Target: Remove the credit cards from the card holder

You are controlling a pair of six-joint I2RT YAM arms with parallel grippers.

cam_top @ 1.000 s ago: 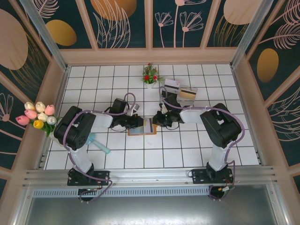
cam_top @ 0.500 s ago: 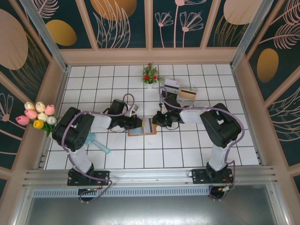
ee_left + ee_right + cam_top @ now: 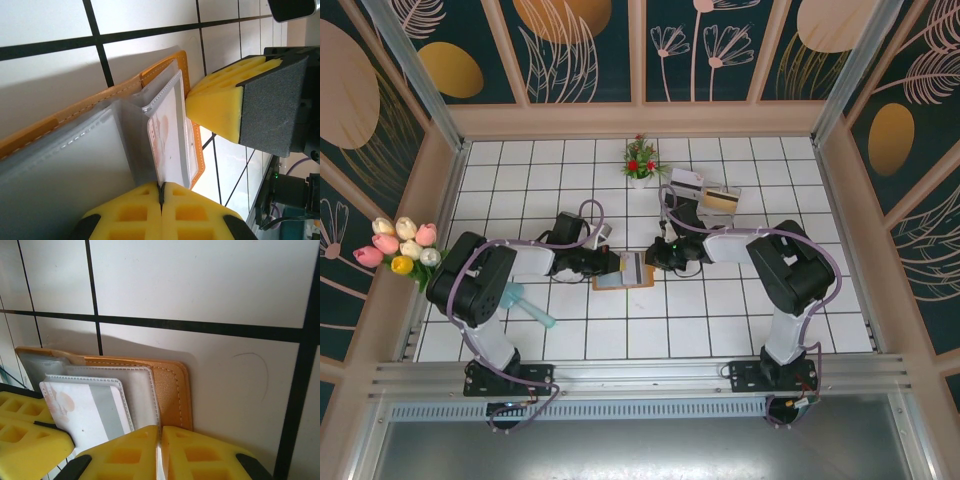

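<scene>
While both arms reach in over a white-tiled worktop [image 3: 720, 330] ruled with dark grout lines, the card holder [image 3: 625, 271] lies open near its middle, an orange-brown stitched wallet with clear plastic sleeves [image 3: 167, 125] fanned up from its inside. The left claw [image 3: 613, 262] comes at it from the left with its yellow pads pressed flat together, the edge of one clear sleeve running into the seam between them. The right claw [image 3: 653, 258] meets the holder's right edge, its pads slightly apart with the stitched leather border at the gap. Seen from the right wrist, the top sleeve carries a pale card with a grey band [image 3: 107, 410]; a faint reddish mark on it is too blurred to read. The enclosure around the worktop is walled with dark teal panels [image 3: 580, 45] painted with gold and peach leaves and discs, set in pale wood-coloured frames, and an aluminium rail [image 3: 640, 375] runs along the near edge where the arm bases are bolted. A small pot of red flowers [image 3: 640, 160] stands on the back tiles, and a bunch of pastel tulips [image 3: 400, 245] sits at the left wall. A teal-handled object [image 3: 528, 305] lies on the tiles beside the left arm. At the back right, well apart from the holder, a white card with a dark stripe [image 3: 686, 181] and an orange-tan card [image 3: 721, 199] lie just beside each other.
</scene>
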